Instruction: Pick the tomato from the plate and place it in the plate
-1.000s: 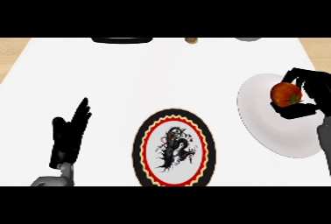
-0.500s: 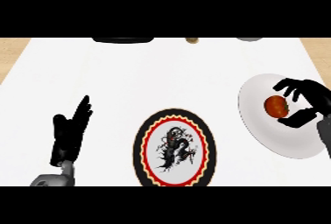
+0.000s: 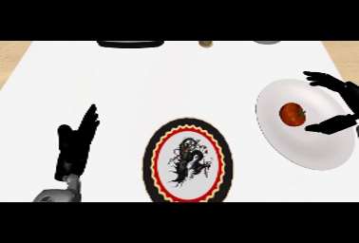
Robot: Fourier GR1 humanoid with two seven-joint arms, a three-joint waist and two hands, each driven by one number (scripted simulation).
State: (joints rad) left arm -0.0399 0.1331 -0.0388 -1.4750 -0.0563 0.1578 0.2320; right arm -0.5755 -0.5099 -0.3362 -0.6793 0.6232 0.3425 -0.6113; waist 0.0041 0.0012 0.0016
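**Right hand spread beside the tomato**

Right hand, fingers wide, holds nothing; the tomato lies apart from it on the white plate. Left hand rests open. Risk: a sideways closure could roll the tomato from reach, short of the patterned plate.

The counter is bare white across its middle and far half, so a hand can pass freely there between the two sides. Near the front edge, the patterned plate sits at the centre, with open counter on both its sides. The white plate lies by the right edge; the tomato rests on it, and the right hand spreads open around it, fingers beyond and thumb in front, leaving the tomato's left side uncovered. The left hand stands open near the front left corner. Along the far edge sit a dark object and smaller things, partly cut off.
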